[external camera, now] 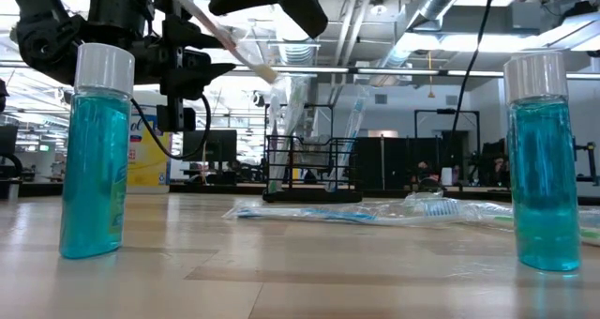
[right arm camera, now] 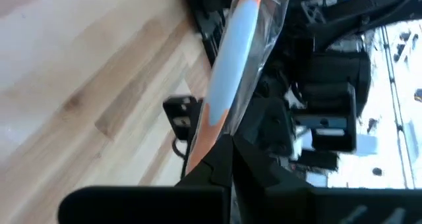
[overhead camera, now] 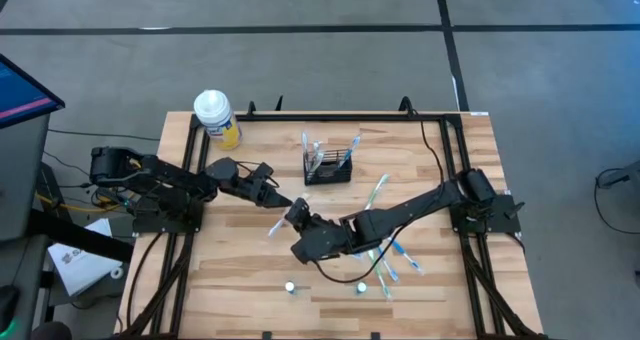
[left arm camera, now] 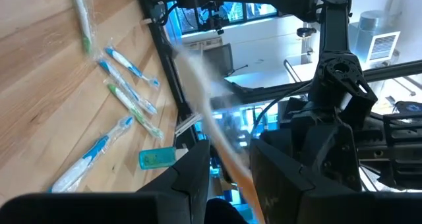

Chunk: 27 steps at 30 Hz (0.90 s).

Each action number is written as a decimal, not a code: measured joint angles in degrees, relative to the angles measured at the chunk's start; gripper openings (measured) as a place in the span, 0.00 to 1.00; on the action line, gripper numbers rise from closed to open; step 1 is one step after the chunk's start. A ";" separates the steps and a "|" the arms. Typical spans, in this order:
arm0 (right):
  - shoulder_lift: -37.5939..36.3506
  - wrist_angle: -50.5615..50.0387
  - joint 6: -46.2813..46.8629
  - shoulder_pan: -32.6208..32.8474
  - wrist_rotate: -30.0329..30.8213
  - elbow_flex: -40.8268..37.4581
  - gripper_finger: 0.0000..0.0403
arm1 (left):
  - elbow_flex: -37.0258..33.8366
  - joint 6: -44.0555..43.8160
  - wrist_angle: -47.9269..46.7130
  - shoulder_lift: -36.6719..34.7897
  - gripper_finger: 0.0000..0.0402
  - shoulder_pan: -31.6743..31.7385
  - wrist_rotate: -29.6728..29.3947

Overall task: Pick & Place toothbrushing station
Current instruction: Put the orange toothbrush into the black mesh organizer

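Toothbrushing station (overhead camera: 329, 166) stands near the bench's far edge, some brushes already in it; our right hand (overhead camera: 296, 216) grips a wrapped toothbrush (overhead camera: 279, 223) mid-bench, our left hand (overhead camera: 275, 197) close alongside, partly open; a handover seems underway; next we carry it stationward.

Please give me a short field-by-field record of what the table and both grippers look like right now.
holder: black wire-mesh holder at table's far centre, a few wrapped toothbrushes standing in it
held item: wrapped orange toothbrush, lifted off the table
right gripper: shut on the toothbrush, mid-table
left gripper: at the same toothbrush, fingers unclear
loose toothbrushes: pile on right side
yellow bottle: far left corner
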 joint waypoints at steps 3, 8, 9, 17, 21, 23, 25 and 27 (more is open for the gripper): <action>0.02 0.71 -1.54 -0.35 -0.90 0.00 0.00 | 0.00 0.00 -0.03 0.00 0.26 0.00 0.57; 0.03 1.15 -1.89 -0.76 -1.37 0.00 0.00 | 0.00 -0.01 -0.07 0.00 0.26 0.00 1.01; 0.02 1.15 -2.20 -0.76 -1.49 0.00 0.00 | 0.00 -0.01 -0.08 0.00 0.26 0.00 1.01; 0.04 1.39 -3.47 -0.18 -2.83 0.00 0.00 | 0.00 -0.60 -0.26 0.00 0.26 0.00 1.60; 0.02 1.06 -5.28 0.15 -4.10 0.00 0.00 | 0.00 -1.42 -0.28 0.00 0.26 0.00 2.21; 0.04 1.04 -6.11 0.13 -4.13 0.00 0.00 | 0.00 -1.99 -0.28 0.00 0.26 0.00 2.80; 0.04 1.06 -6.91 0.12 -4.13 0.00 0.00 | 0.00 -2.63 -0.31 0.00 0.26 0.00 2.98; 0.04 0.97 -7.86 0.13 -4.16 0.00 0.00 | 0.00 -3.05 -0.31 0.00 0.26 0.00 3.02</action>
